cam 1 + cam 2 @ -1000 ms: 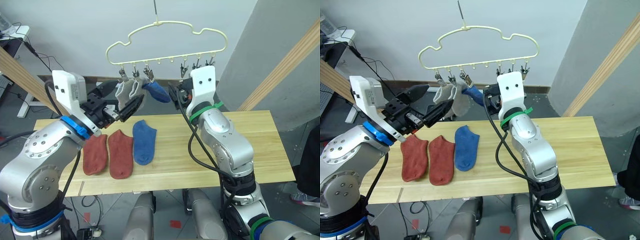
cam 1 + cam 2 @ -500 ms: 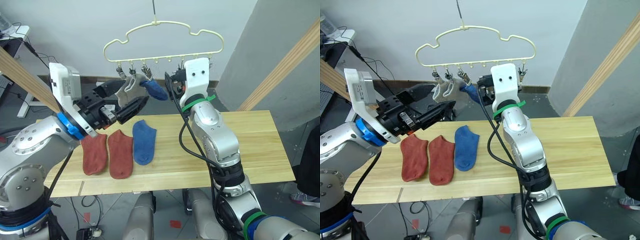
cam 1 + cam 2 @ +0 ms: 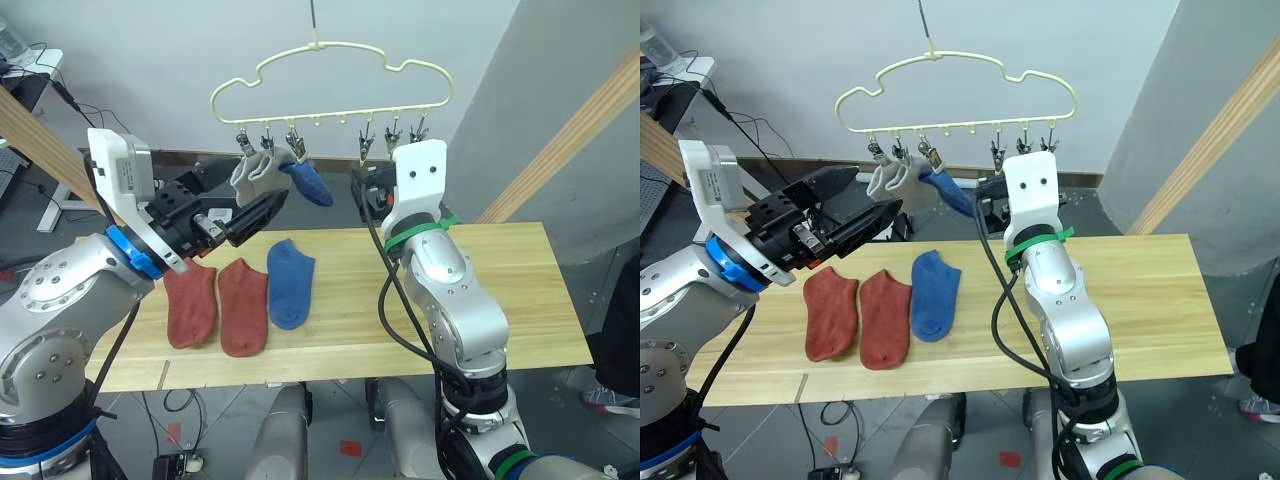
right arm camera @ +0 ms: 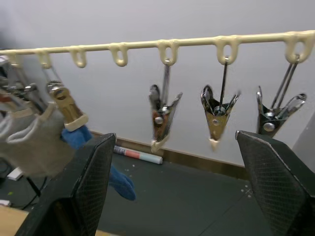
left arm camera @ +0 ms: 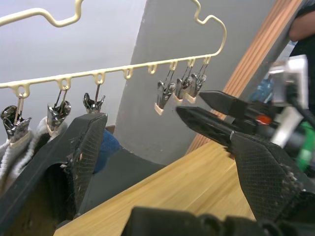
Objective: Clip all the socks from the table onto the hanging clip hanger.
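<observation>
The pale-yellow clip hanger [image 3: 316,45] hangs above the table's [image 3: 500,290] far edge. Two grey socks [image 3: 250,172] and a blue sock [image 3: 312,183] hang from its three left clips. Two rust-red socks [image 3: 190,308] [image 3: 243,305] and a blue sock [image 3: 290,282] lie flat on the table's left part. My left gripper [image 3: 250,187] is open, just below and in front of the grey socks. My right gripper [image 3: 362,190] is open below the free clips [image 4: 162,115], holding nothing.
Three free clips [image 3: 395,135] hang at the hanger's right end. Slanted wooden beams stand at the right [image 3: 570,130] and left [image 3: 40,140]. The table's right half is bare wood.
My right gripper has drawn back right and slightly up from the hanging blue sock. The left gripper has pulled back slightly from the grey socks.
</observation>
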Available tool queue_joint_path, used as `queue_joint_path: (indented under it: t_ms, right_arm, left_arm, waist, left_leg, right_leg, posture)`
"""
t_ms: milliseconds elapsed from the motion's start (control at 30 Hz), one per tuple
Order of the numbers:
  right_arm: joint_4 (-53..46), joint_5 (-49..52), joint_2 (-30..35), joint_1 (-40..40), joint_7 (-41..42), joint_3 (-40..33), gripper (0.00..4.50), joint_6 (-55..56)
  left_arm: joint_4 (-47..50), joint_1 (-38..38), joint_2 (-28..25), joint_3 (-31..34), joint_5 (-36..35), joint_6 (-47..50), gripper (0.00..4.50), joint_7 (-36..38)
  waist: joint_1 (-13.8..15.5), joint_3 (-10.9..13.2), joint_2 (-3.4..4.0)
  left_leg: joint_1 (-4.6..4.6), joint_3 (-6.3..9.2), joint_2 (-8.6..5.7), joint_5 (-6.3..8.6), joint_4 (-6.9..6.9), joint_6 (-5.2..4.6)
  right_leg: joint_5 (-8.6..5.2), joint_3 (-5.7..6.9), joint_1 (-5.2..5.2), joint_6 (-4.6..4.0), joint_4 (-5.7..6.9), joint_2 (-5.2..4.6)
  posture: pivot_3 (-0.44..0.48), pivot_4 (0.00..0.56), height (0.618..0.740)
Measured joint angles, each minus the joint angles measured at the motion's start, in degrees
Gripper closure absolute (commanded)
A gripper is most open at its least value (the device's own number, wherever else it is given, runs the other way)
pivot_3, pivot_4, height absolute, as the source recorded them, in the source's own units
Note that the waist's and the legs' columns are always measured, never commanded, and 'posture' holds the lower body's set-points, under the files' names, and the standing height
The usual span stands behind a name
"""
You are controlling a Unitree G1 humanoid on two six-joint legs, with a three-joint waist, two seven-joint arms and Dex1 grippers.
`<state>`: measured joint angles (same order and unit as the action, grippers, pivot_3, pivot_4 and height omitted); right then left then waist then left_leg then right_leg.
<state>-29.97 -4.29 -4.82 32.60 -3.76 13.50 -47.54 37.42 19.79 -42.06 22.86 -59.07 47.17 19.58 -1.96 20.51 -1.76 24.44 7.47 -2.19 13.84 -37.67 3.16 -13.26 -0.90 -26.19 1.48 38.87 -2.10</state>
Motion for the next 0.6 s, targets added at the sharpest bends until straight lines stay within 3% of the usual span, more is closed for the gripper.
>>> queue_joint_path:
  t_ms: [67,167,600]
  right_arm:
    - [-1.0,0.0,-0.2,0.0,0.4,0.7,0.43,-0.7]
    - [0.2,0.0,-1.0,0.4,0.6,0.9,0.02,-0.4]
    - [8.7,-0.1,-2.9,2.4,-0.3,0.1,0.02,4.0]
  left_arm:
    - [0.0,0.0,0.0,0.0,0.1,-0.2,0.00,0.0]
    - [0.0,-0.3,-0.5,0.0,0.6,-0.6,0.00,0.1]
    - [0.0,-0.4,-0.5,-1.3,1.7,-1.4,0.00,0.1]
  waist:
    - [0.1,0.0,0.00]
    - [0.2,0.0,0.00]
    - [0.2,0.0,0.00]
  left_leg:
    - [0.00,-0.01,0.00,-0.03,0.01,0.05]
    - [0.00,-0.02,-0.02,-0.05,0.01,0.08]
    - [0.00,0.00,-0.03,-0.06,0.18,0.10]
  right_leg:
    - [0.00,0.06,0.01,0.00,0.00,0.01]
    - [-0.01,0.08,0.02,0.01,0.00,0.01]
    - [0.00,0.08,0.00,0.00,-0.02,0.00]
  posture:
    - [0.043,0.356,0.740]
    - [0.048,0.354,0.740]
    - [0.047,0.352,0.740]
